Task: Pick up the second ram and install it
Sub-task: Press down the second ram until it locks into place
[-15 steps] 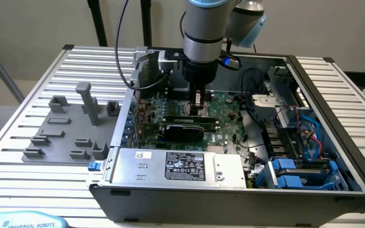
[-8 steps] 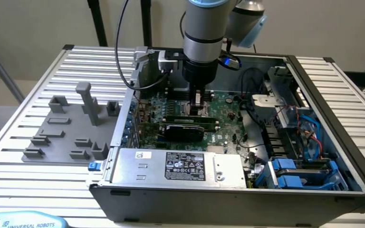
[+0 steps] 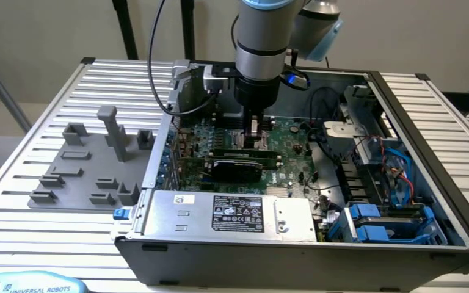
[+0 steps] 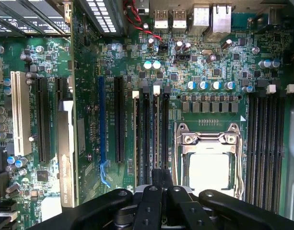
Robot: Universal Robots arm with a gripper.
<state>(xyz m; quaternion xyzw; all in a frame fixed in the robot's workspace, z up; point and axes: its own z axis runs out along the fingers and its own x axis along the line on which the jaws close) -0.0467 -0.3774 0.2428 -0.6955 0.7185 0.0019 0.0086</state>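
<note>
My gripper (image 3: 255, 135) is down inside the open computer case, just over the green motherboard (image 3: 287, 131). In the wrist view its black fingers (image 4: 149, 196) are drawn close together over the bank of long black memory slots (image 4: 146, 134) beside the square CPU socket (image 4: 208, 158). The second ram (image 4: 156, 160) shows as a thin edge running out from beneath the fingers, in line with a slot that has a white latch at its far end. The fingers hide the rest of the stick.
A second bank of black slots (image 4: 266, 143) lies on the other side of the socket. An expansion card with a black cooler (image 3: 234, 166) stands close to the gripper. The power supply (image 3: 234, 213) and blue drive bays (image 3: 385, 223) fill the case's near side. Grey fixture blocks (image 3: 96, 165) stand on the exterior view's left.
</note>
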